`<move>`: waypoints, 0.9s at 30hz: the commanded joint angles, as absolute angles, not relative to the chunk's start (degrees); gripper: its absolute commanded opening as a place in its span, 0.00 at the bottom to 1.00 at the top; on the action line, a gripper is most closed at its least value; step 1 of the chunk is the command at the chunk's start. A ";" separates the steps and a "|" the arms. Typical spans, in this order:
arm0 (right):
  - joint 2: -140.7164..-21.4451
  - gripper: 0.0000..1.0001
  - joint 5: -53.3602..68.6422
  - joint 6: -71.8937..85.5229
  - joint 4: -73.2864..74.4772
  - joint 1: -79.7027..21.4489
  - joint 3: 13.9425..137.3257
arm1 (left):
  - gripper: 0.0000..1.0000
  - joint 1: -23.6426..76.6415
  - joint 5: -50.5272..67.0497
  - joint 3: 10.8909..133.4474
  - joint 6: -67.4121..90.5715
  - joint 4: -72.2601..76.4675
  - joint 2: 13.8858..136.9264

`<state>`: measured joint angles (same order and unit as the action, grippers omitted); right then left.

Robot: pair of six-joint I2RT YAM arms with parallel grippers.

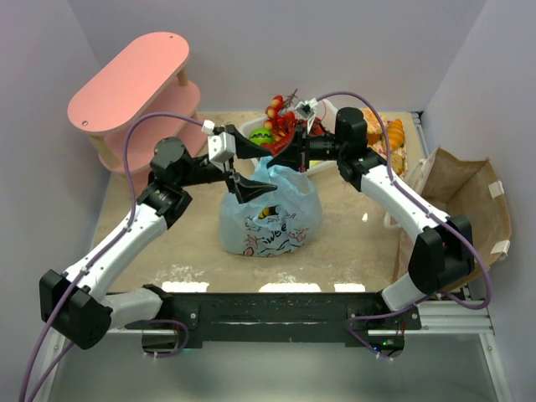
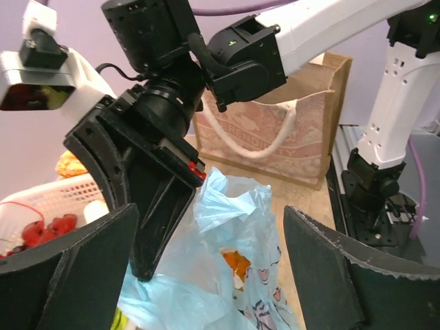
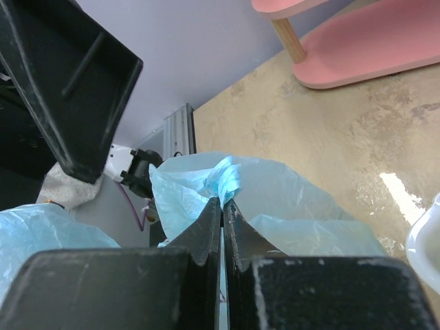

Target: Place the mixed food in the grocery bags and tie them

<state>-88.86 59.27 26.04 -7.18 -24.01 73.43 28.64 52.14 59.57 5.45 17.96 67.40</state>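
Right gripper (image 3: 222, 203) was shut tight, pinching a twisted ear of thin film at the top of the blue bag (image 1: 268, 216). The plastic bunched out just past its tips. Left gripper (image 1: 249, 170) stood wide open with nothing in it, its fingers straddling the bag's rumpled mouth from the left without visibly touching it.

The blue bag stood upright and bulging. The remaining mixed food (image 1: 283, 124) lay in the white basket (image 2: 48, 196) just behind the bag. The brown paper bag (image 1: 469, 201) stood open-mouthed well to its right.

Judged step: tying the blue bag.
- The left gripper would do best to close on the opposite ear low down, near its root, not on the loose tip. The film looked slippery and likely to pull free.
- The right gripper's pinch should keep only light tension, as film this thin could tear.
- Pulls should go upward or across the mouth so the bag is not tipped.
- The two sets of fingers were very near each other above the mouth, so any crossing move needs care to avoid contact.

Room around the bag:
- Bare table (image 1: 352, 234) showed on its near side and to its left.
- The far side was crowded by the basket.
- The pink shelf (image 1: 130, 79) stood well off to its far left.
- The right arm's forearm ran along its right.
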 commanded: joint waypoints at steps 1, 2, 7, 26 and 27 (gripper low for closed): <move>-86.31 0.00 58.89 24.96 -6.77 -24.26 76.02 | 0.86 29.09 55.99 61.35 9.66 24.77 68.38; -86.40 0.00 58.89 24.79 -6.68 -24.26 76.03 | 0.84 29.18 56.16 61.09 11.15 25.83 68.47; -86.57 0.00 58.71 24.17 -5.72 -24.34 76.20 | 0.75 29.71 56.95 59.33 16.60 33.03 70.40; -83.85 0.00 54.32 18.55 1.30 -24.26 77.60 | 0.00 30.50 32.71 60.56 6.86 0.10 64.08; -83.76 0.00 54.23 18.46 1.58 -24.17 77.78 | 0.00 30.59 31.22 60.30 6.68 -2.61 63.64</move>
